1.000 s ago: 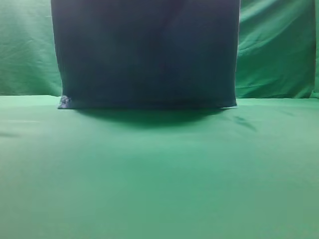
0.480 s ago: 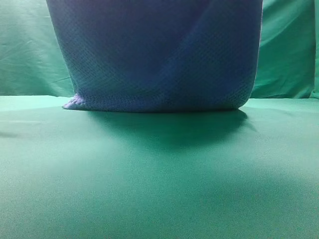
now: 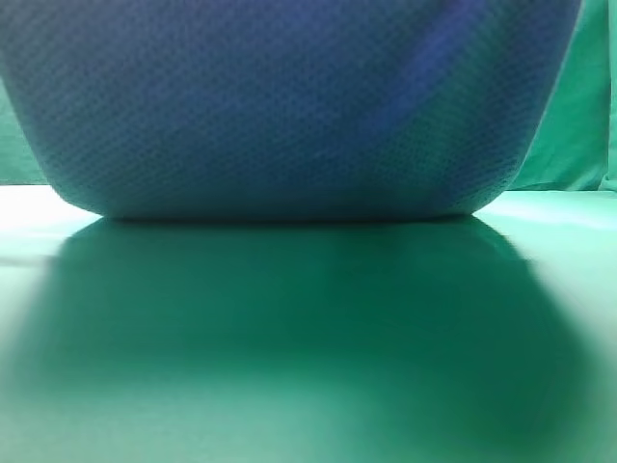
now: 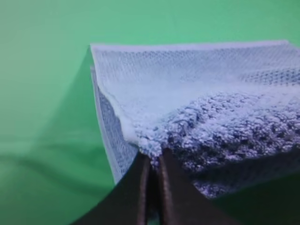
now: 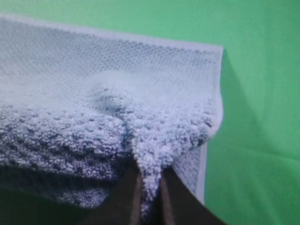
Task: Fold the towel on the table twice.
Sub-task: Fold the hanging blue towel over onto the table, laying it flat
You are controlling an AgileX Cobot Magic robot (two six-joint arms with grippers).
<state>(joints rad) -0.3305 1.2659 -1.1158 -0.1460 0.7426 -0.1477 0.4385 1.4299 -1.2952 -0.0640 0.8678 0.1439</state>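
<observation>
The blue-grey waffle-weave towel (image 3: 289,106) hangs close before the exterior high view, filling its upper half; its lower edge touches the green table (image 3: 308,347). Neither gripper shows in that view. In the left wrist view my left gripper (image 4: 153,161) is shut on the towel (image 4: 201,108) near its left corner, with the cloth bunched at the tips. Seen from the right wrist, my right gripper (image 5: 149,180) is shut on the towel (image 5: 103,98) near its right corner, a fold of cloth pinched between the fingers.
A wrinkled green backdrop cloth (image 3: 578,125) hangs behind the table at the right. The towel casts a broad dark shadow (image 3: 289,309) on the table in front of it.
The towel has come toward the exterior camera and now looks much larger and wider. Its shadow on the table has spread forward.
</observation>
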